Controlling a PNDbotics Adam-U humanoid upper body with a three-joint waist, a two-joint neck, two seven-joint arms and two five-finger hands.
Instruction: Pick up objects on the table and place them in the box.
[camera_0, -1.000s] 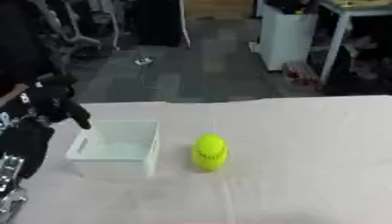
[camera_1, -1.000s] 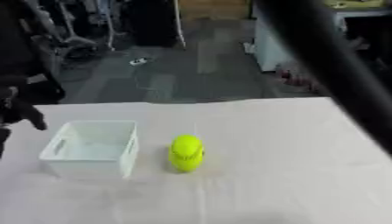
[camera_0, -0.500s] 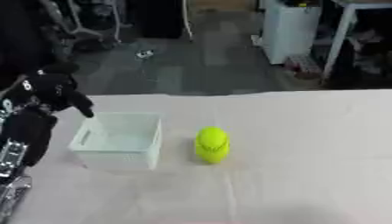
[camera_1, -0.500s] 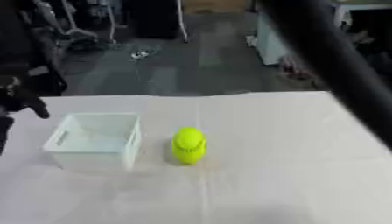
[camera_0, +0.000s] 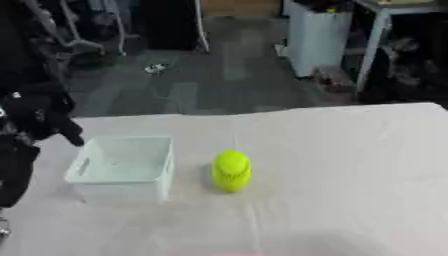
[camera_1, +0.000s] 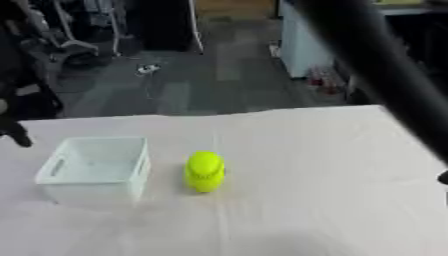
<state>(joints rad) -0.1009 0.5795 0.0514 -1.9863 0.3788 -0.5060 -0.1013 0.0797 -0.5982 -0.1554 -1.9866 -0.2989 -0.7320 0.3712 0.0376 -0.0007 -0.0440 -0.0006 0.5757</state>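
A pale, open-topped box stands on the white table, left of centre, and looks empty. Just to its right a yellow-green rounded object stands upright, a small gap away from the box wall. My black left hand hovers at the box's far left corner, holding nothing that I can see. A dark slanted bar close to the camera crosses the right eye view from the top to the right edge. The tip of my right hand just shows at that edge.
The table's far edge runs across the middle of the view. Beyond it is a grey floor with a white cabinet and chair legs. The cloth spreads bare to the right of the yellow-green object.
The camera has shifted a little. The box and the yellow-green object stay where they were. My left hand stays by the box's far left corner, and the right arm has barely moved.
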